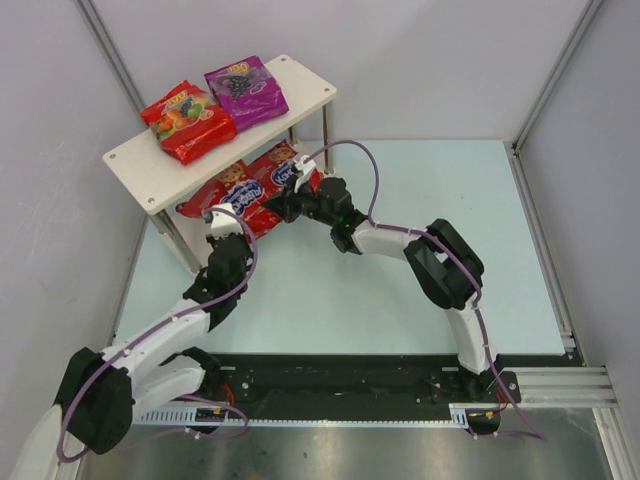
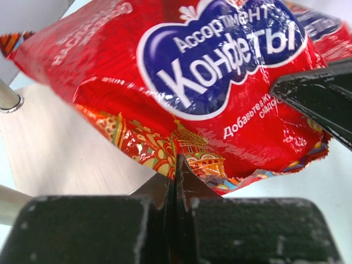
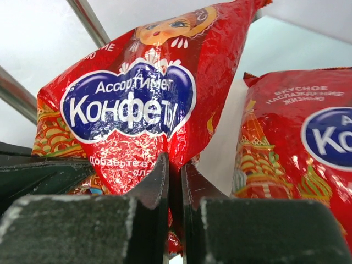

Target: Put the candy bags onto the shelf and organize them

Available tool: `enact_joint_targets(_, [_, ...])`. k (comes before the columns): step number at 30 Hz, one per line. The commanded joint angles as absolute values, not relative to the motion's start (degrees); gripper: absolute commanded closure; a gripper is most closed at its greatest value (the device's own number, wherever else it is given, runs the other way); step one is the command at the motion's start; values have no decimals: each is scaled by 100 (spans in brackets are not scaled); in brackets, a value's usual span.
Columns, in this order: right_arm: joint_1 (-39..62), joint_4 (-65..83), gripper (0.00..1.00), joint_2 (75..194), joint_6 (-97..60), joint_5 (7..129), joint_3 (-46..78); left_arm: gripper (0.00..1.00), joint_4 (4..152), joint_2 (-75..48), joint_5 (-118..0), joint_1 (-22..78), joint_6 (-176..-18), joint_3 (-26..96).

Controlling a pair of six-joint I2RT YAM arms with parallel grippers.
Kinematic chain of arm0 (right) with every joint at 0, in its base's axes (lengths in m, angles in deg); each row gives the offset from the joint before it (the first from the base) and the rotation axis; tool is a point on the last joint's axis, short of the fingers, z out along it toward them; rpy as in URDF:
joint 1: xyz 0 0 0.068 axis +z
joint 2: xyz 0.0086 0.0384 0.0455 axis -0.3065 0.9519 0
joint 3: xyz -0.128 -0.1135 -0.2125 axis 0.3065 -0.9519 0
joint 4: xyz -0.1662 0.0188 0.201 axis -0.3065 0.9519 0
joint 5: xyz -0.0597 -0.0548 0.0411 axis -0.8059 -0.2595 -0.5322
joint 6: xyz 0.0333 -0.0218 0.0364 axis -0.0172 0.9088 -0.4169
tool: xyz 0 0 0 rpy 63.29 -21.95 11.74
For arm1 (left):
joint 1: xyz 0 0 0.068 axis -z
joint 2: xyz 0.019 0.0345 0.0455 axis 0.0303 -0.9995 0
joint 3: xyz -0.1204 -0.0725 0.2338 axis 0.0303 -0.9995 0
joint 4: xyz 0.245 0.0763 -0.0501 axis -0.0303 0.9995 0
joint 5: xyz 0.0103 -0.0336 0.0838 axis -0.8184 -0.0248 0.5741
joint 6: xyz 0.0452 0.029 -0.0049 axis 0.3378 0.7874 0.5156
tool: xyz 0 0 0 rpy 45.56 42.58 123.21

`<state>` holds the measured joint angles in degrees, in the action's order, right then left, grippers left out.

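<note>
The shelf stands at the far left. The red fruit-print bag and the purple grape bag lie on its top board. One of two red bags with blue logos is on the lower board. My left gripper is shut on the bottom edge of the left red bag. My right gripper is shut on the same bag at its other end, and the bag is lifted and tilted. The second red bag lies just beyond it.
Thin metal shelf legs stand close to both grippers. Grey walls with aluminium posts close in the back and sides. The pale blue table mat stretches right of the shelf. A black rail runs along the near edge.
</note>
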<state>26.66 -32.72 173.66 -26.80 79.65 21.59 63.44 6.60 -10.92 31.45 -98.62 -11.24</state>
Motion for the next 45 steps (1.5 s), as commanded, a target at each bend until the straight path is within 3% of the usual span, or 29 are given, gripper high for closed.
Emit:
enact_joint_targets(1, [2663, -3548, 100, 17769, -2668, 8431, 2991, 100, 5328, 495, -1317, 2811, -9729, -1094])
enact_joint_targets(19, [2689, -3389, 100, 18509, -2790, 8115, 3730, 100, 4941, -164, -1678, 1774, -9571, -997])
enact_joint_targets(22, [2706, -3337, 100, 18606, -2773, 7983, 3774, 95, 4967, -269, -1608, 1694, -9606, -997])
enact_joint_targets(25, [2706, -3267, 100, 18720, -2773, 7966, 3844, 77, 5038, -279, -1433, 1668, -9632, -1015])
enact_joint_targets(26, [2698, -3249, 100, 18746, -2773, 7966, 3853, 60, 5073, -261, -1397, 1642, -9641, -1032])
enact_joint_targets(28, [2698, -3240, 100, 18808, -2799, 7957, 3854, 40, 5160, -244, -1248, 1624, -9676, -998])
enact_joint_targets(29, [2698, -3240, 100, 18826, -2817, 7939, 3862, 24, 5283, -200, -1195, 1624, -9694, -989])
enact_joint_targets(31, [2689, -3240, 94, 18852, -2826, 7965, 3845, 14, 5467, -103, -1116, 1624, -9764, -980])
enact_joint_targets(34, [2689, -3293, 74, 18800, -2852, 8097, 3775, 0, 5643, 230, -1212, 1624, -9870, -1059])
enact_joint_targets(35, [2689, -3328, 62, 18782, -2852, 8115, 3757, 0, 5697, 423, -1256, 1624, -9887, -1076])
enact_joint_targets(38, [2680, -3433, 42, 18642, -2869, 8115, 3634, 0, 5899, 758, -1527, 1624, -10010, -1129])
enact_joint_targets(41, [2671, -3556, 31, 18440, -2896, 8098, 3485, 0, 6031, 1171, -1870, 1624, -10081, -1173])
enact_joint_targets(45, [2601, -3732, 25, 18150, -3001, 8080, 3222, 0, 6136, 1470, -2450, 1650, -10134, -1164])
